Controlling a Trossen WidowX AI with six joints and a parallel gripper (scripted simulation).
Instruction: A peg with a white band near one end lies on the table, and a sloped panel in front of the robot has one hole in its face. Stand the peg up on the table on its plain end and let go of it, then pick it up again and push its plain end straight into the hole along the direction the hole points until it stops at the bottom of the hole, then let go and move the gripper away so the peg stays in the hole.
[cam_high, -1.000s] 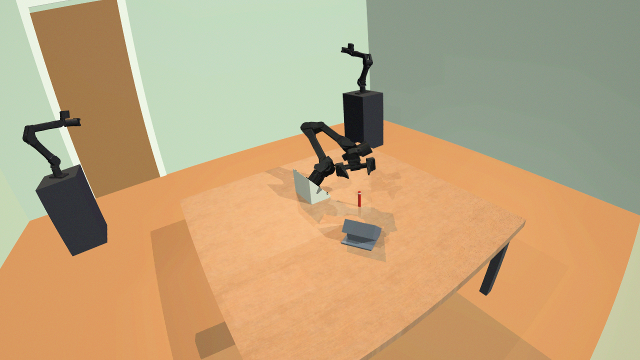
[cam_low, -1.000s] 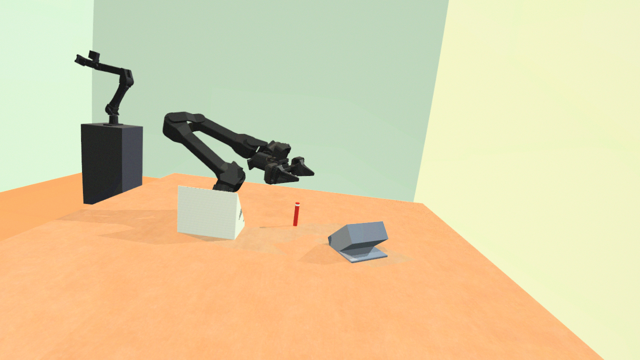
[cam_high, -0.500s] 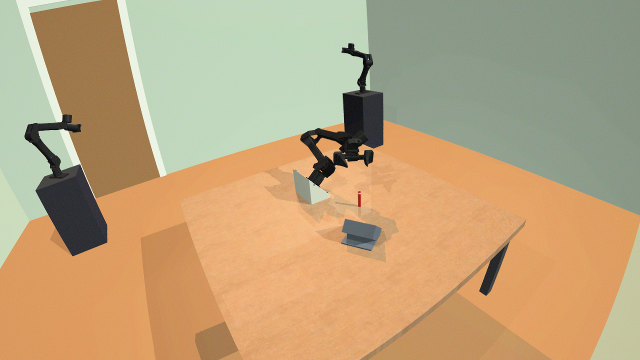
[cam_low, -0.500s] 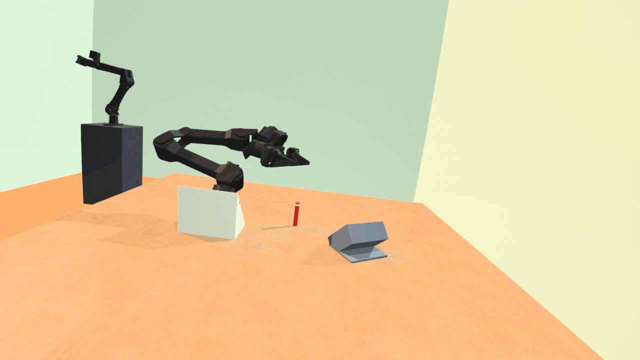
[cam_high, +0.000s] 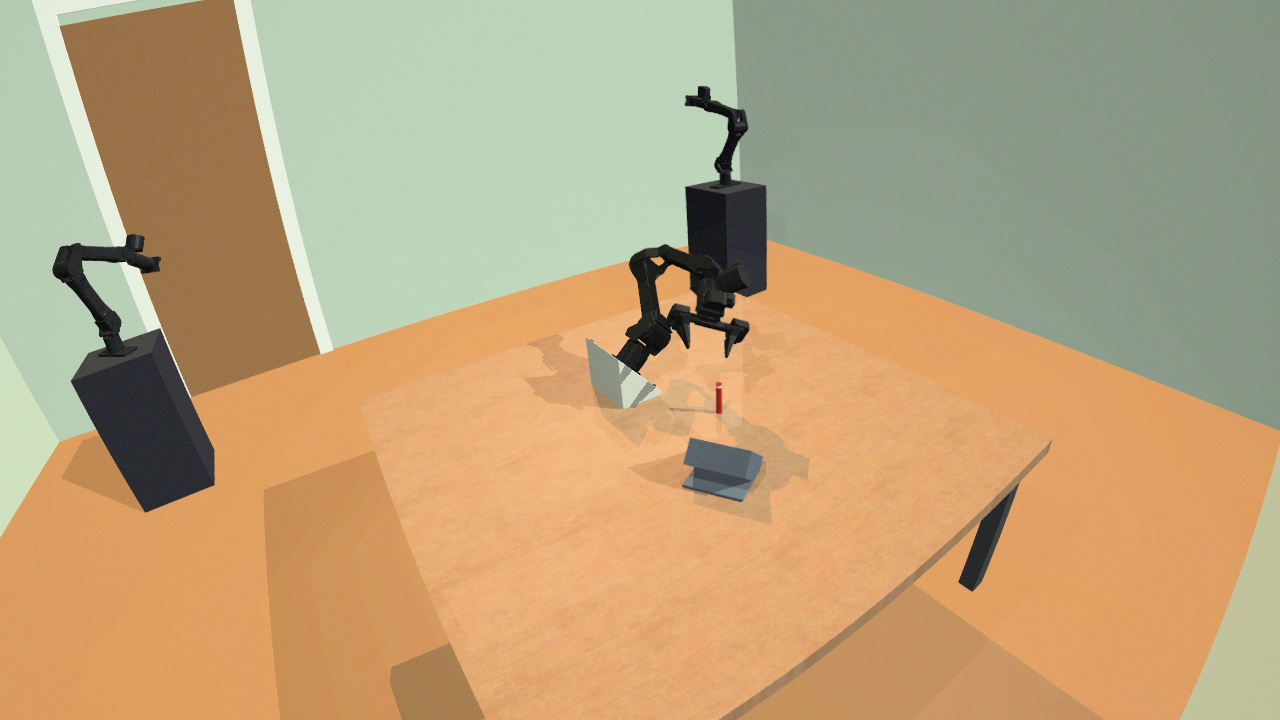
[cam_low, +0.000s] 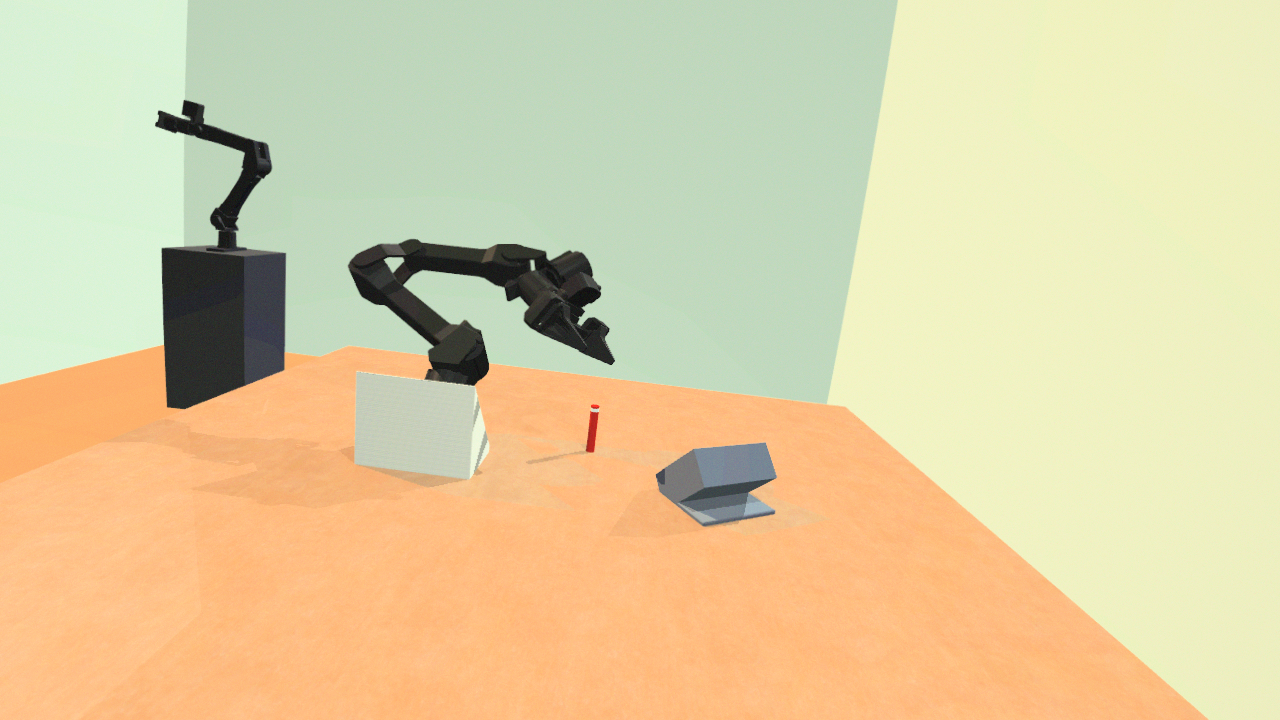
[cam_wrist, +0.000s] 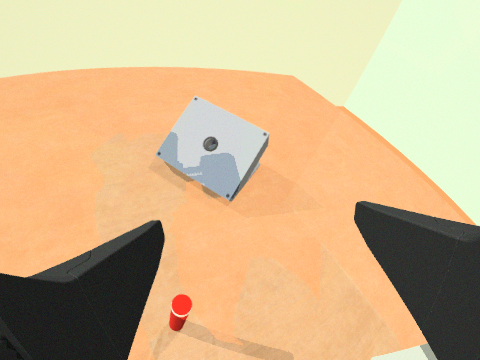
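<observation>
Peg (cam_high: 718, 399) (cam_low: 591, 429) (cam_wrist: 178, 314) stands banded end up, presumably for regrasping; gripper (cam_high: 708, 344) (cam_low: 597, 356) (cam_wrist: 260, 222) hovers above, fingers spread and holding nothing, likely for approach clearance.

So the table (cam_high: 554, 501) (cam_low: 447, 582) (cam_wrist: 270, 220) looks like smooth wood, and the sloped panel (cam_high: 723, 458) (cam_low: 735, 465) (cam_wrist: 235, 135) on it seems matt, metal-ish grey.

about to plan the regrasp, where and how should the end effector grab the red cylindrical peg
Probably mid-shaft on the red cylindrical peg, from above at a slant: it stands upright, slim enough for the open fingers to straddle, leaving its plain lower end free.
</observation>
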